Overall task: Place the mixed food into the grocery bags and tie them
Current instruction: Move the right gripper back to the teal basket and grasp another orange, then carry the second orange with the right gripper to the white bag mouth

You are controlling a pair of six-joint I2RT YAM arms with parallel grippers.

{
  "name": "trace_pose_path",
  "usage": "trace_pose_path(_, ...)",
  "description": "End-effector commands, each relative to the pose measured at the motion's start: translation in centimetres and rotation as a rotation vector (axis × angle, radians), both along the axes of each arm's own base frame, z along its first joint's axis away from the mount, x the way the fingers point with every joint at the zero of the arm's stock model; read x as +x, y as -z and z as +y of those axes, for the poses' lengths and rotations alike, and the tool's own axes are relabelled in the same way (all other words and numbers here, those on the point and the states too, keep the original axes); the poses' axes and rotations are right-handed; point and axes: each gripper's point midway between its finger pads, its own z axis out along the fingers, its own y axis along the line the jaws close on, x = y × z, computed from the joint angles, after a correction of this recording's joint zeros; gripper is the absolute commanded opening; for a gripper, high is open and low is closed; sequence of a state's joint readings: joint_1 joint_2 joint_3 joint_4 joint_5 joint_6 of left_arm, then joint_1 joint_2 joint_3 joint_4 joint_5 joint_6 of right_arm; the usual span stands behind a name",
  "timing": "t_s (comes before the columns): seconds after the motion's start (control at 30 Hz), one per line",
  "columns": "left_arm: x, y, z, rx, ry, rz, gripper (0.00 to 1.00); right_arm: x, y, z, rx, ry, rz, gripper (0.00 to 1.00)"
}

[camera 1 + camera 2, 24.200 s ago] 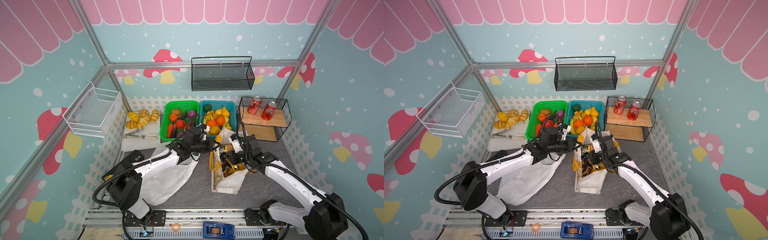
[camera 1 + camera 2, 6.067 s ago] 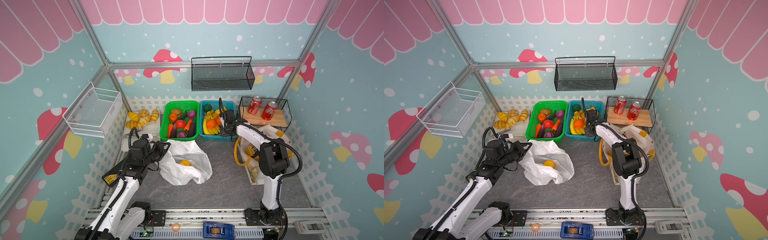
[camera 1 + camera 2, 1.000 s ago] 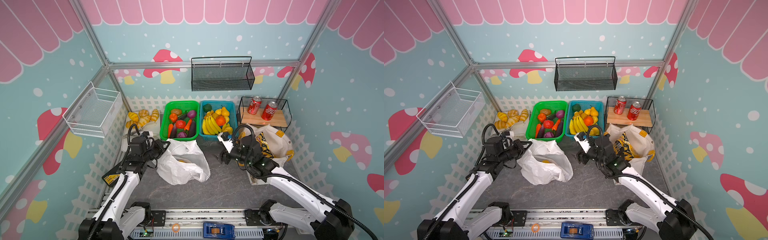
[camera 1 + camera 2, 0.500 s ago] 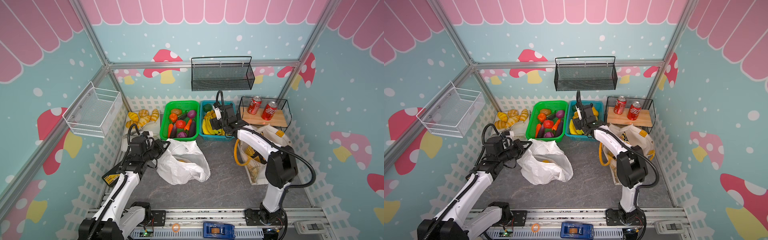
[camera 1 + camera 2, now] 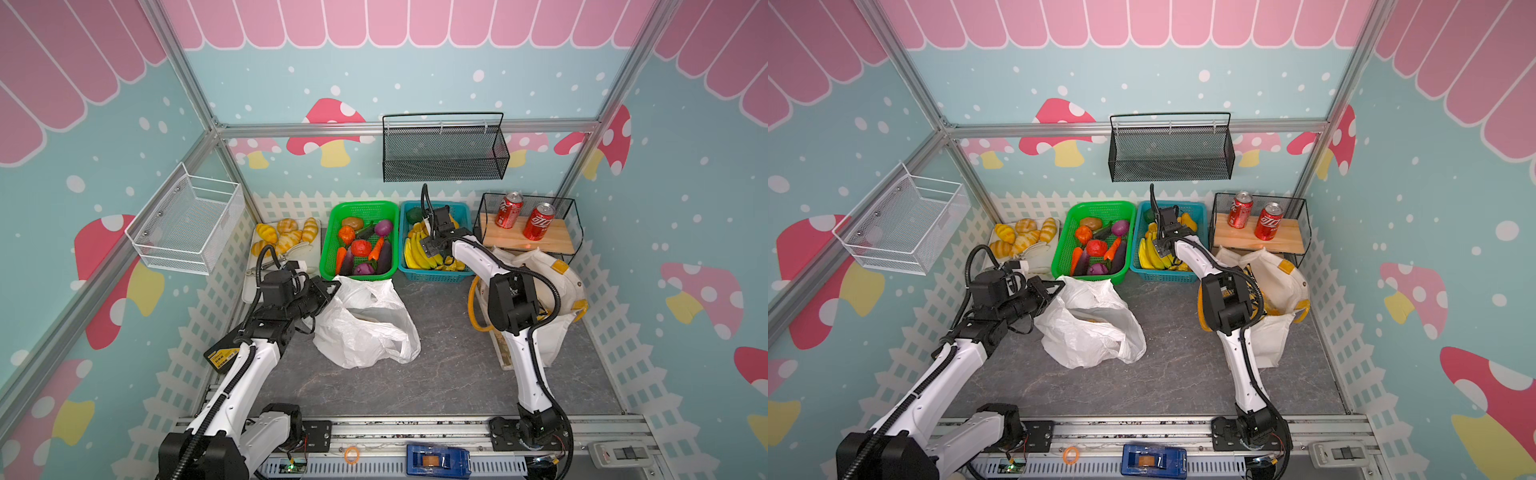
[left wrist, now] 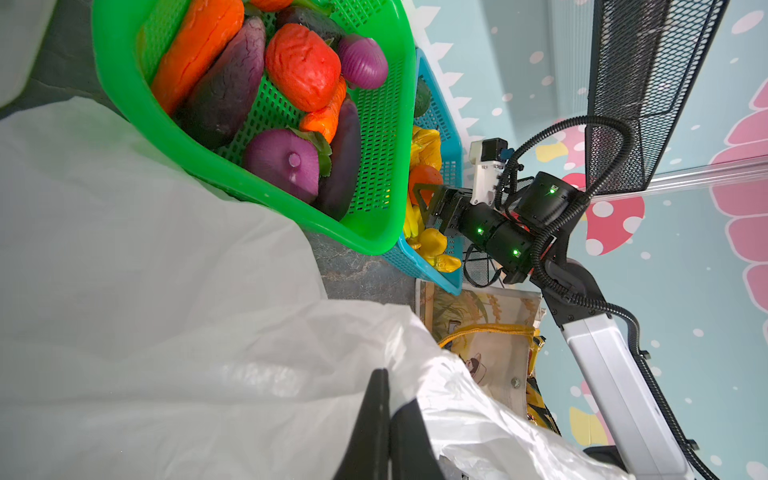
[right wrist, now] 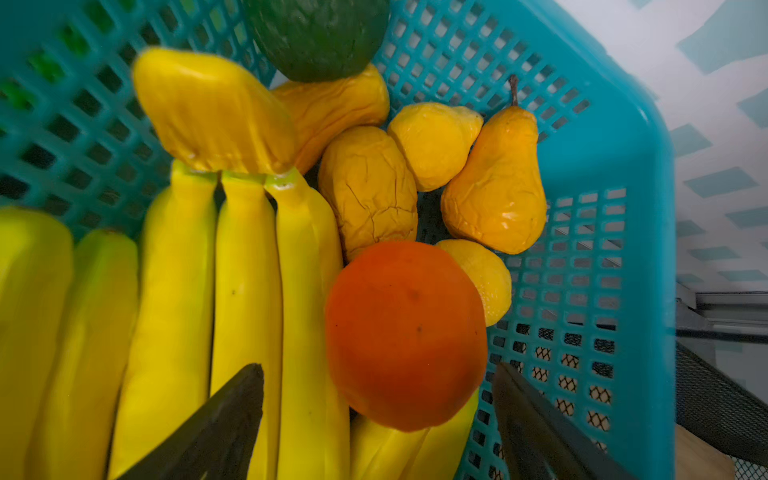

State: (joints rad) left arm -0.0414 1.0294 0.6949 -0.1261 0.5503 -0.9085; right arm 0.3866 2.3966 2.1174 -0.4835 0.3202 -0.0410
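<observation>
Right gripper [image 7: 378, 370]: jaws spread, just over round orange toy fruit [image 7: 405, 332] in teal plastic lattice basket [image 5: 432, 276], upper centre in both top views. Left gripper [image 6: 388, 399]: pressed together on rim of crinkly white plastic bag [image 5: 365, 332], centre-left. Cream cloth tote [image 5: 557, 274] lies centre-right.

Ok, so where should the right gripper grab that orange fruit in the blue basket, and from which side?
Across its round middle, from above at a slant. The orange fruit lies atop the pile, clear above; bananas hug one side and the blue basket wall stands near the other, so a side approach looks blocked. The open right gripper hovers over it.
</observation>
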Motion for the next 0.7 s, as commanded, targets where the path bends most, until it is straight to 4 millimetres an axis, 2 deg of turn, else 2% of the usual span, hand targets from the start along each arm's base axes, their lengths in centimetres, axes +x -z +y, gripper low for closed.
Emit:
trace_pose_path(0.0, 0.6, -1.4, 0.3, 0.008, -0.010, -0.046, 0.00, 0.5, 1.1, -0.7, -0.048, -0.006, 0.025, 0.85)
trace_pose_path(0.23, 0.5, -1.0, 0.3, 0.006, -0.013, -0.039, 0.00, 1.7, 2.6, -0.8, -0.048, -0.010, 0.037, 0.81)
trace_pose_path(0.4, 0.4, -1.0, 0.3, 0.004, -0.013, -0.037, 0.00, 2.1, 2.8, -0.6, -0.032, -0.022, 0.038, 0.74)
trace_pose_path(0.53, 0.4, -0.9, 0.3, 0.001, -0.015, -0.033, 0.00, 2.2, 0.5, -0.3, -0.011, -0.034, 0.007, 0.64)
trace_pose_path(0.67, 0.4, -0.8, 0.3, 0.002, -0.017, -0.034, 0.00, 1.9, -4.0, 0.7, 0.045, -0.078, -0.051, 0.56)
